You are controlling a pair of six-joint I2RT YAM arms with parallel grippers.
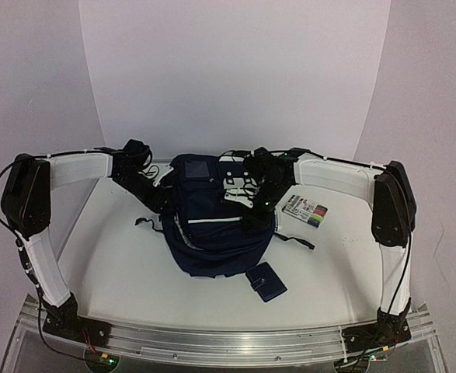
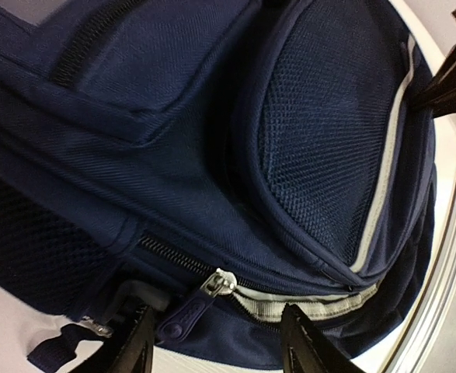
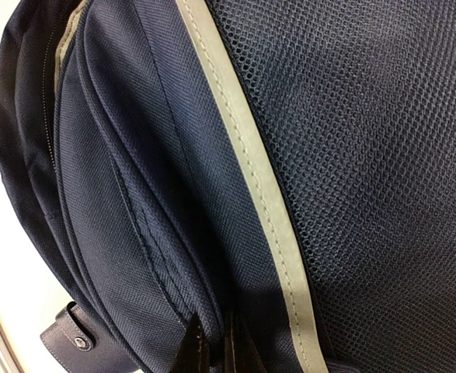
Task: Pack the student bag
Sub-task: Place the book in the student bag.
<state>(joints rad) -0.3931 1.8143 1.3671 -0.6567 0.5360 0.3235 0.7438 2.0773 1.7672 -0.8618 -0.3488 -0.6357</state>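
Bag [image 1: 212, 233] sits mid-bench [image 1: 119, 264], and it looks like the unzipping step. The left gripper [image 2: 216, 350] is open around the zipper pull [image 2: 187, 315]. The right gripper [image 3: 212, 353] is closed, tips against the bag. Next it needs to pinch that pull squarely and drag it along the zip.

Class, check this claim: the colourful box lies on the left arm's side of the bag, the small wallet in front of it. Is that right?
No. The top external view shows the colourful box on the right arm's side of the student bag; the small wallet is in front.
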